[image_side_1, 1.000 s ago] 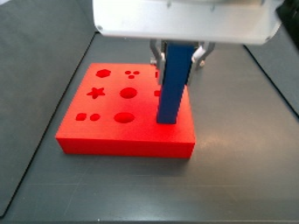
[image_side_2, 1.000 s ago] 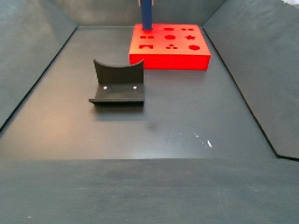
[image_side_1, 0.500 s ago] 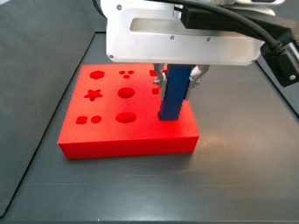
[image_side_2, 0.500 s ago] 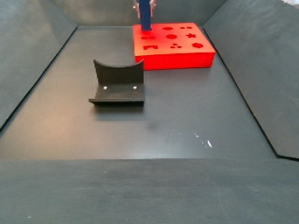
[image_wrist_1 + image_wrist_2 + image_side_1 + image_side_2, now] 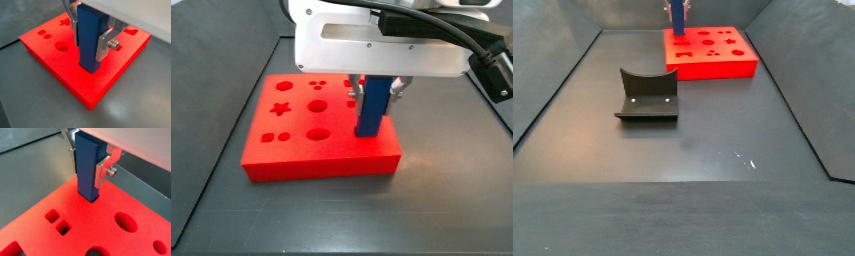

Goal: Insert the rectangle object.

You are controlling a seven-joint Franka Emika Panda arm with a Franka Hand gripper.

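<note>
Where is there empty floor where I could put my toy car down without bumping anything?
The widest bare floor lies in front of the dark grey curved holder, out to the near edge. A strip also runs between the holder and the red block. The far corner is crowded: the end effector holds the blue bar upright on the block.

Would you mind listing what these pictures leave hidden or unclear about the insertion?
- Rectangle object: its top is cut off by the edge in one side view, and covered by the gripper body in the other.
- Its lower end at the red block: the bar itself hides how deep it sits.
- Fingers: both show; the bar hides part of one.
- Gripper: too small and cropped.
- Dark holder: absent from both wrist views.
</note>
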